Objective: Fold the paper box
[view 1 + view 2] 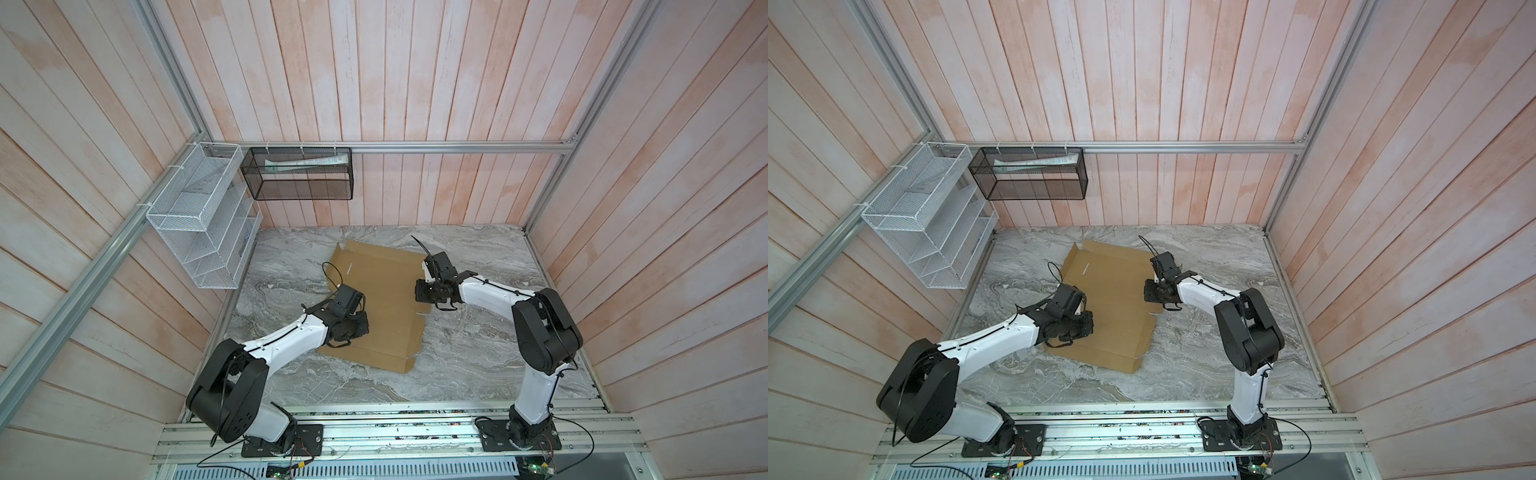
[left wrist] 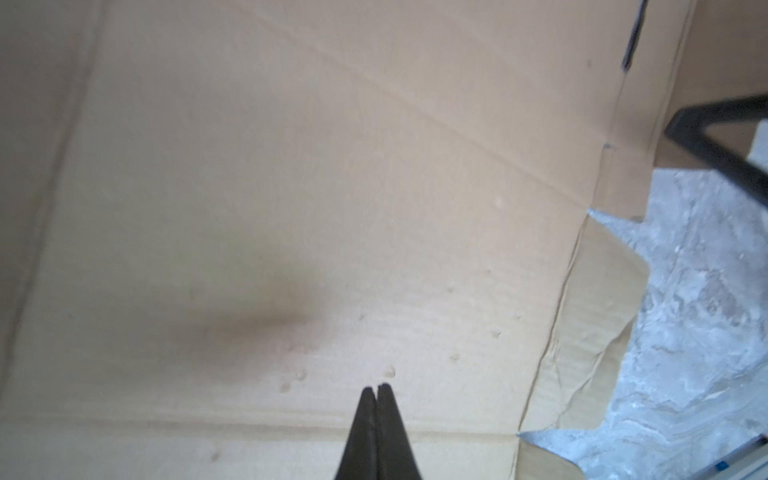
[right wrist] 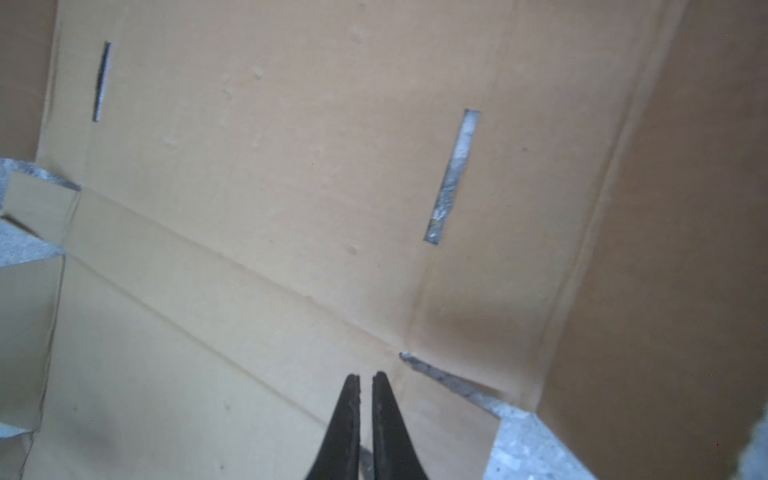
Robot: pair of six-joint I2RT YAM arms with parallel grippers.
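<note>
Left gripper (image 2: 376, 388) is held over the near left part of the paper box (image 1: 382, 291), fingers (image 2: 365, 432) pressed tight together, tips above the cardboard. Right gripper (image 3: 365, 376) is over the box's right edge, fingers (image 3: 386, 424) all but closed, pinching nothing. The box lies unfolded mid-worktop (image 1: 478, 353). Beyond the box, a black mesh basket (image 1: 299, 183) holds a packet (image 1: 303, 163), print too small to read.
</note>
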